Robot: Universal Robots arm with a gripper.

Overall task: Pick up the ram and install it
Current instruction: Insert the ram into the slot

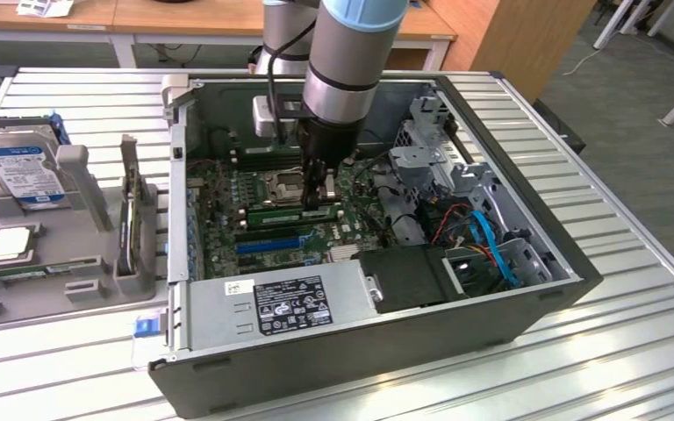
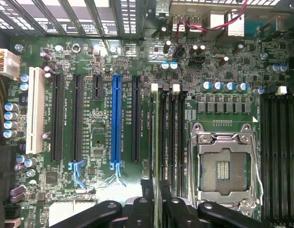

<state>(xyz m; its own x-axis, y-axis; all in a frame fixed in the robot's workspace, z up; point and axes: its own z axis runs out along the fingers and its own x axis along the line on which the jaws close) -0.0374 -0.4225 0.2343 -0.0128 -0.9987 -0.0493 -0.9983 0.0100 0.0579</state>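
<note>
The ram (image 1: 294, 211) is a narrow green stick lying level just over the motherboard (image 1: 261, 189) inside the open computer case (image 1: 525, 289). My gripper (image 1: 320, 195) reaches down into the case and is shut on the ram toward one end. In the wrist view the ram (image 2: 156, 137) shows edge-on, a thin line running along the black memory slots (image 2: 171, 137) beside the processor socket (image 2: 222, 166). My gripper (image 2: 156, 211) straddles it, with a black finger (image 2: 139, 213) on each side. Whether the stick sits in a slot or just above it cannot be told.
A grey holder (image 1: 80, 219) on the exterior view's left carries a blue-labelled hard drive (image 1: 18, 171) and a square processor chip (image 1: 10, 243). Inside the case are the power supply (image 1: 278, 303), a metal drive cage (image 1: 431, 149) and blue cables (image 1: 495, 250). A blue expansion slot (image 2: 117, 123) lies nearby.
</note>
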